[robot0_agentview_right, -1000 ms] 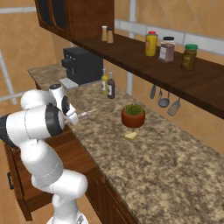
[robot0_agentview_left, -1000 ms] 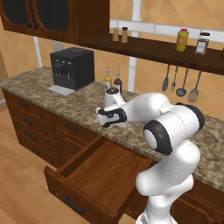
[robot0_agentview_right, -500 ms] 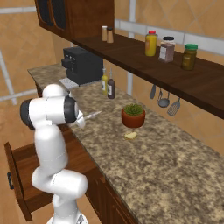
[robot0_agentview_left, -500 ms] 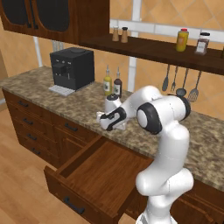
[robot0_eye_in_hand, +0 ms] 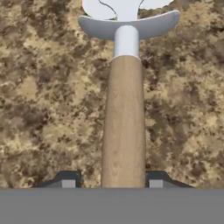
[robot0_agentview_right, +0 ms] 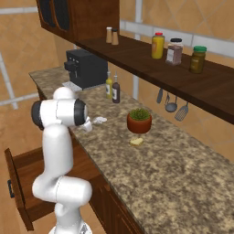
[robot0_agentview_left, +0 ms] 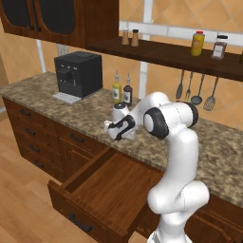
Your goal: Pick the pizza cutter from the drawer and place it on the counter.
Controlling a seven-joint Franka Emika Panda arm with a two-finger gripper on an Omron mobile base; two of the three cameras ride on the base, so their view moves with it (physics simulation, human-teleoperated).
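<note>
Gripper (robot0_agentview_left: 114,131) hangs just over the front part of the bench (robot0_agentview_left: 76,111), open around the lower end of the pizza cutter's wooden handle, one dark finger tip (robot0_eye_in_hand: 68,179) on each side of the stick. Seen from the hand, the cutter's long axis runs straight out from the gripper, handle nearest and pale head farthest, with speckled granite behind its whole length. From the right base camera, the pale head (robot0_agentview_right: 99,120) pokes out past the gripper toward the back wall, close above the stone; whether it touches is hard to judge from these angles. Below and in front, the drawer (robot0_agentview_left: 102,187) stands pulled open. I judge the placing nearly done: what remains is moving the open gripper clear.
</note>
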